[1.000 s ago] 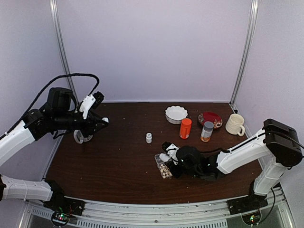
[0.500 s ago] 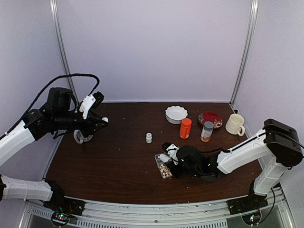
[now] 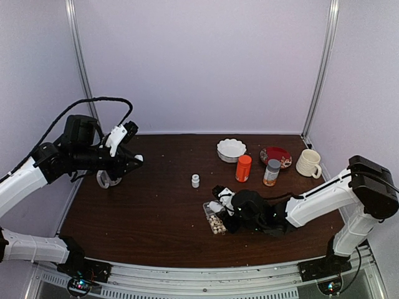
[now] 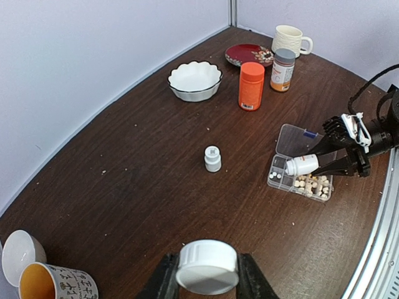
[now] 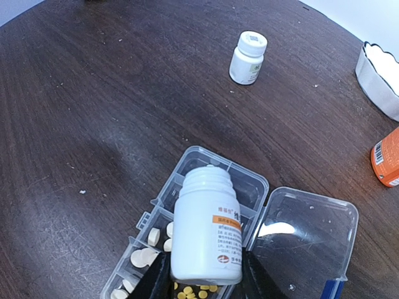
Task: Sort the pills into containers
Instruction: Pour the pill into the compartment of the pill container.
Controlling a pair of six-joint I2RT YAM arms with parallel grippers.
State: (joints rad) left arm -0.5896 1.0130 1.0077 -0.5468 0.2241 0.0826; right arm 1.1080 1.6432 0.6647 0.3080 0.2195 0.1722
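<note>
Right gripper (image 5: 206,277) clamps a small white plastic bottle (image 5: 207,233), uncapped, tipped mouth-first over the clear flat plastic organizer box (image 5: 249,190), lid open. Tiny cream and yellowish pills (image 5: 153,235) fill its near-end cells. Left gripper (image 4: 209,280), well apart, pinches a white ribbed round cap (image 4: 207,265).

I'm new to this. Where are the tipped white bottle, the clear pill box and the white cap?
white bottle (image 5: 207,230): right wrist view, middle of its body.
pill box (image 5: 308,240): right wrist view, its open lid.
white cap (image 4: 207,266): left wrist view, its top.
</note>
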